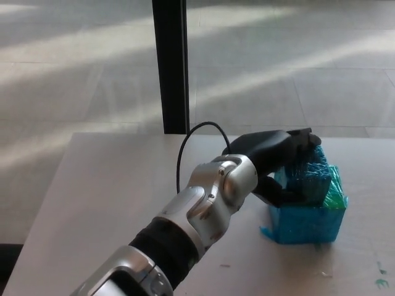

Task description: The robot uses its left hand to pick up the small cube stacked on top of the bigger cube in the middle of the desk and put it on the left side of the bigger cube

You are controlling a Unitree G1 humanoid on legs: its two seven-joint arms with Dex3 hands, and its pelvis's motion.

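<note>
A silver-shelled left arm (210, 203) with black joint bands, a looping black cable (191, 139) and a black robot hand (278, 163).
</note>
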